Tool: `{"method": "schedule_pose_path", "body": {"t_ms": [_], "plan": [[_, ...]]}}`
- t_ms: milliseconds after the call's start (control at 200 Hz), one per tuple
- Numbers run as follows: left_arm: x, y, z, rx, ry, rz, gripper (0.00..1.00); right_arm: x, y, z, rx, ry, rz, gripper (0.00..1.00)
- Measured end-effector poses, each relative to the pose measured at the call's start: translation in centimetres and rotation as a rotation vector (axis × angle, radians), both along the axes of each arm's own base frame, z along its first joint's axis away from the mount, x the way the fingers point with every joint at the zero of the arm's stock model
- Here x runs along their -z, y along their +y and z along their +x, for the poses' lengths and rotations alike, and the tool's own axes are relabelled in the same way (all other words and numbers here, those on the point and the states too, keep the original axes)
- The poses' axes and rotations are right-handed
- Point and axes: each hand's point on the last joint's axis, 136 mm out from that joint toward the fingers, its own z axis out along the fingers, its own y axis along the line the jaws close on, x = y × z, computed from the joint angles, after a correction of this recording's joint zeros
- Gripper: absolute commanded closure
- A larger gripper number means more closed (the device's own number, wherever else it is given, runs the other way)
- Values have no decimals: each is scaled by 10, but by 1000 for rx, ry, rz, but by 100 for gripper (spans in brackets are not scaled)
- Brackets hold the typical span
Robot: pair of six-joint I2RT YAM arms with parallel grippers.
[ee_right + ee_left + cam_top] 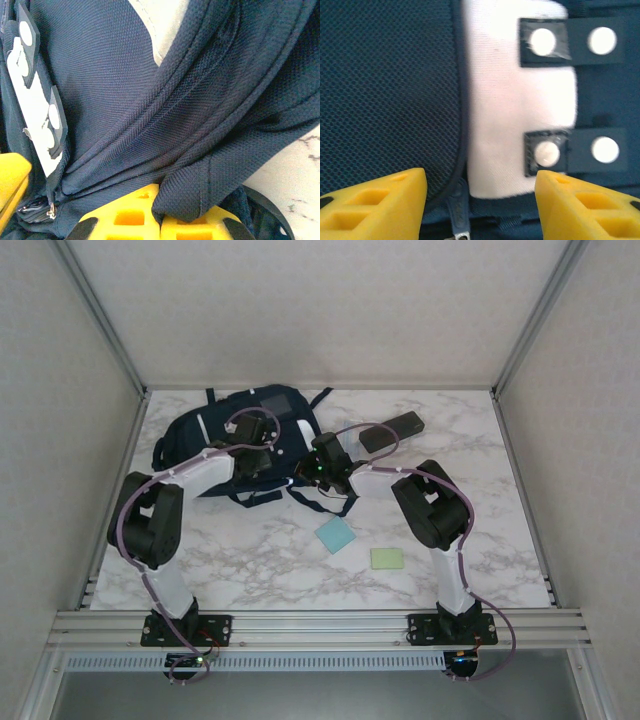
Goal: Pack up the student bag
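One student bag (245, 430) lies at the back left of the marble table (260, 575), with both grippers on or over it.

The left gripper (480, 187) hangs spread just above the bag's pale buckle patch (515, 115), which carries two dark tabs with four white round studs. What looks like a blurred zip pull (457, 212) sits between its yellow fingers (375, 200). The right gripper (160, 217) is clenched on a fold of the bag's navy fabric. In front of the bag lie one light blue square (335, 536) and one pale green card (386, 558). To its right is one dark flat case (405, 424).
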Motion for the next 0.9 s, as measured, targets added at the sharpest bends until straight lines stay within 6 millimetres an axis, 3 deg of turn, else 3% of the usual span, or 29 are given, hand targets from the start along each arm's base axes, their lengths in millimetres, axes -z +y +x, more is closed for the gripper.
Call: {"method": "schedule_pose_path", "body": {"t_ms": [275,380,646,896], "plan": [[23,3,8,-61,66,-28,44,0,0,0,-1,1,1,100],[24,3,8,-78,90,-39,44,0,0,0,-3,-2,-1,100],[20,-6,0,-68,104,-55,32,1,0,-1,-12,-7,-11,100],[23,-10,-8,-53,121,-17,32,2,-1,-2,-19,-7,-17,100]]}}
